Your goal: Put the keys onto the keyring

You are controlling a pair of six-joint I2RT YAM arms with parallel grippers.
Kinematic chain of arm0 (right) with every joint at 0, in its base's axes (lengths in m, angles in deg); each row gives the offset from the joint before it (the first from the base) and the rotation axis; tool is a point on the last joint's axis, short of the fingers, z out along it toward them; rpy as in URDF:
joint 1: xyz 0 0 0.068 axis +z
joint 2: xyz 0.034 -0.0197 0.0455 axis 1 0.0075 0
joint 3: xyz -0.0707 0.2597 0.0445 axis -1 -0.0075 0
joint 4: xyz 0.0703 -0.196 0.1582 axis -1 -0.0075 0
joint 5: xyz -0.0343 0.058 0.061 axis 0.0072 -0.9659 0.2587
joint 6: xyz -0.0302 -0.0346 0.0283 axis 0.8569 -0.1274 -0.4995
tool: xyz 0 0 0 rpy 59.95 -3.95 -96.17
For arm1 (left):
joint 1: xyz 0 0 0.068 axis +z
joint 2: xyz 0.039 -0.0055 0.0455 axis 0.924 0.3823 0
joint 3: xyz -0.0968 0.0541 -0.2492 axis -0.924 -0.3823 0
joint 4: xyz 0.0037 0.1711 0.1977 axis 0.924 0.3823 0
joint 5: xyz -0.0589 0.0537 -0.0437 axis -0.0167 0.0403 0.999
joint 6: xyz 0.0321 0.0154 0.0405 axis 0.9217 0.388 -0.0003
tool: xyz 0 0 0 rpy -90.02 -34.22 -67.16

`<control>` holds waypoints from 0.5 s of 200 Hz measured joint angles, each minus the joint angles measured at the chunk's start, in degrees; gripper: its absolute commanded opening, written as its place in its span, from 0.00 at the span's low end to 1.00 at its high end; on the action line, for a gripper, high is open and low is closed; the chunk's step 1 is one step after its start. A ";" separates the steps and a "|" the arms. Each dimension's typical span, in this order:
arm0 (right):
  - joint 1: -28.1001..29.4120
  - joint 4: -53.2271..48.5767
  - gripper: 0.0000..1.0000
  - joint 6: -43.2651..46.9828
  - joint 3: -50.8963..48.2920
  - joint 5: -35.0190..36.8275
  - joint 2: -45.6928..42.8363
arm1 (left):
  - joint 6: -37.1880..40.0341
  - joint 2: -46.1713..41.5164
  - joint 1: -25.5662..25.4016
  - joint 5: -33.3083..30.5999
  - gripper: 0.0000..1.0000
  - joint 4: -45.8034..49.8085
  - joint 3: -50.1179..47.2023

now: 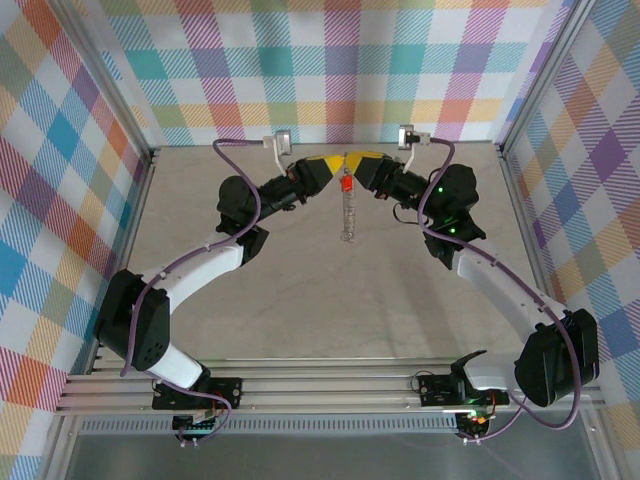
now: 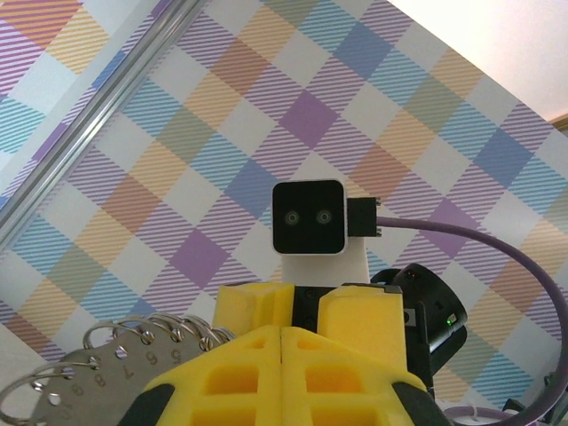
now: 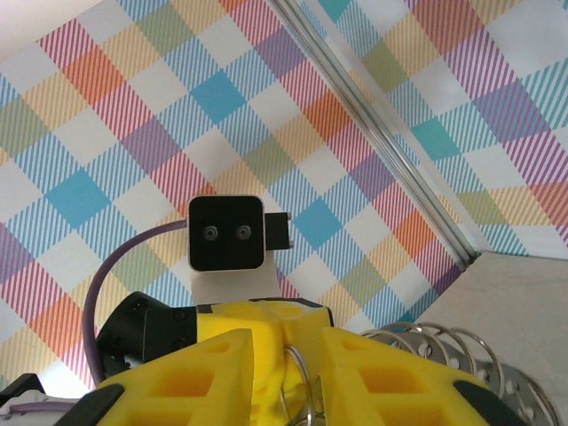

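1. The table [image 1: 300,310] is a bare grey surface enclosed by plaid walls [image 1: 320,60].
2. The left arm [image 1: 190,275] and the right arm [image 1: 495,280] both reach to the far centre of the table, where their yellow tips meet.
3. Left gripper [image 1: 333,164]: in the left wrist view, its jaws are pressed flush together with no gap. The keyring comes out from under its left side. The grip point is hidden behind the fingers [image 2: 231,382].
4. Right gripper [image 1: 362,163]: in the right wrist view, its fingers [image 3: 399,382] stand apart. A thin wire loop [image 3: 299,383] and the left gripper's tip lie in the gap. These jaws do not grip anything.
5. The keyring [image 1: 348,218] hangs edge-on just below the meeting point, clear of the table. Small wire rings fringe its rim [image 2: 169,330], and it carries a stamped metal tag [image 2: 98,373].
6. The key [image 1: 345,185], with a red head, sits at the top of the keyring, directly under both tips.
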 measured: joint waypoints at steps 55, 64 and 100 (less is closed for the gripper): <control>-0.09 -0.04 0.16 -0.70 0.00 -0.59 0.24 | -0.02 0.26 -0.04 0.02 0.00 -0.20 0.11; -0.09 -0.04 0.16 -0.76 0.00 -0.59 0.24 | -0.02 0.26 -0.09 0.00 0.00 -0.20 0.13; -0.09 -0.02 0.22 -0.87 -0.02 -1.16 0.24 | -0.02 0.31 -0.26 0.00 0.00 -0.20 0.44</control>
